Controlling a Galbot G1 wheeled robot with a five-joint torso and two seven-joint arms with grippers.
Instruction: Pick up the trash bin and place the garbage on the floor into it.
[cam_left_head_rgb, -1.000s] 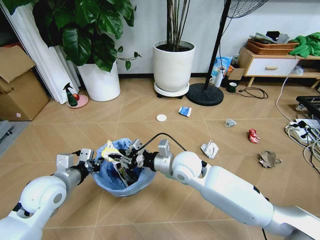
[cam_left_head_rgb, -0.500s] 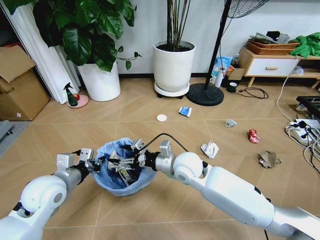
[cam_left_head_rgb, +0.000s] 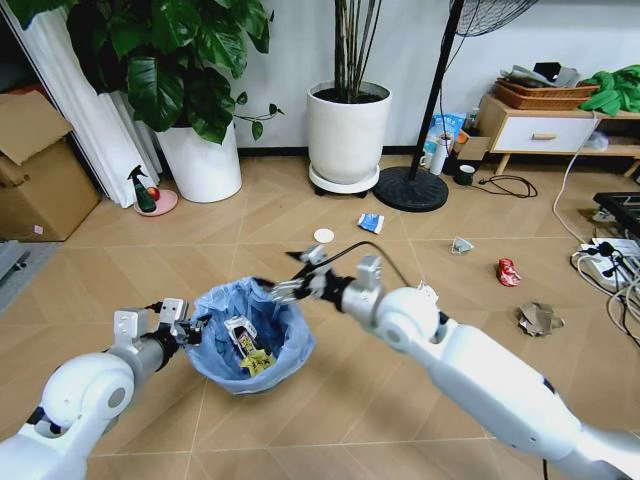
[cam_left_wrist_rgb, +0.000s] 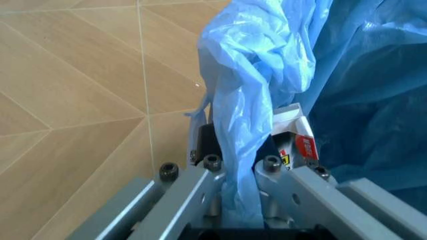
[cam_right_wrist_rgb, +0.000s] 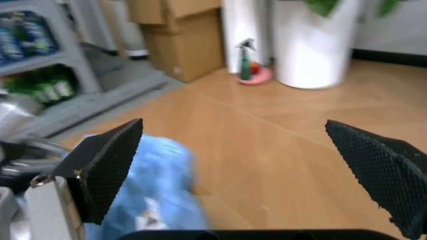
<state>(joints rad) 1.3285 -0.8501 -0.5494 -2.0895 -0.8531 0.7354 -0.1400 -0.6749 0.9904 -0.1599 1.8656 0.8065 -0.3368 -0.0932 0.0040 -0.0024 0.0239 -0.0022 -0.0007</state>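
Scraps already lie in the small black blue-bagged trash bin (cam_left_head_rgb: 246, 336), rim pinched by left pincer (cam_left_head_rgb: 183, 325); right pincer (cam_left_head_rgb: 293, 281) wide open, empty; approx six scraps left, e.g. crushed red can (cam_left_head_rgb: 507, 271) at 3 o'clock.

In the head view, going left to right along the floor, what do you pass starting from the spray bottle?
Spray bottle → trash bin → white lid → blue wrapper → grey scrap → red can → brown paper.

From the head the camera looks forward and down over the floor (cam_left_head_rgb: 330, 420) and both arms, the left wrist camera sits tight against the trash bin (cam_left_wrist_rgb: 347, 75) liner, and the right wrist camera faces low across the room, all three sharing that bin.
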